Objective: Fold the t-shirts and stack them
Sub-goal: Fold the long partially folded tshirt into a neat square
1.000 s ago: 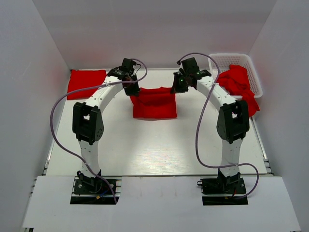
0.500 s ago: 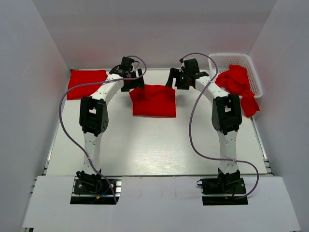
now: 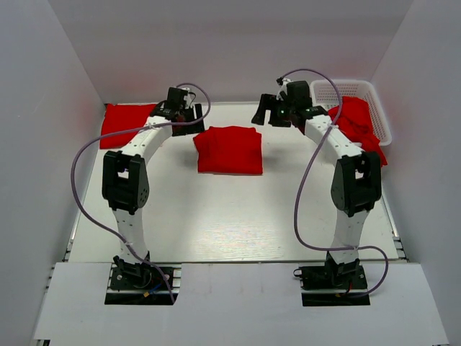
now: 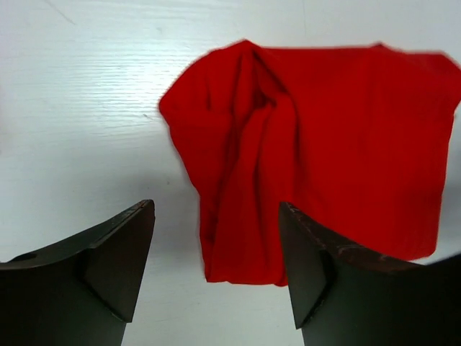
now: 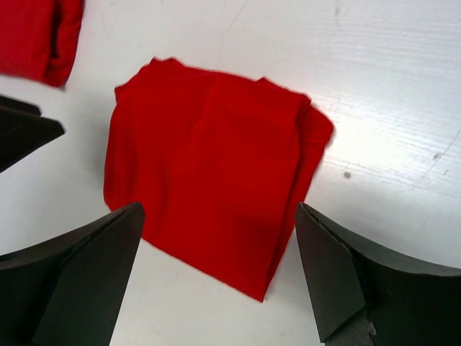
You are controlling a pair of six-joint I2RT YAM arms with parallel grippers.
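Note:
A folded red t-shirt [image 3: 229,149] lies flat on the white table, far centre; it also shows as the t-shirt [image 4: 317,144] in the left wrist view and the t-shirt [image 5: 209,173] in the right wrist view. My left gripper [image 3: 193,121] hovers off its far left corner, and the left gripper [image 4: 216,216] is open and empty. Off the far right corner my right gripper [image 3: 261,115] hovers; the right gripper [image 5: 220,216] is wide open, holding nothing. A second folded t-shirt [image 3: 126,124] lies at the far left. More crumpled t-shirts [image 3: 354,122] fill the basket.
The white lattice basket [image 3: 374,90] stands at the far right corner against the wall, with red fabric hanging over its near edge. White walls close in the table on the left, right and back. Purple cables loop from both arms.
Both grippers went from shut to open and let go of the centre t-shirt's far edge. They drew apart and back from it; the shirt now lies folded flat.

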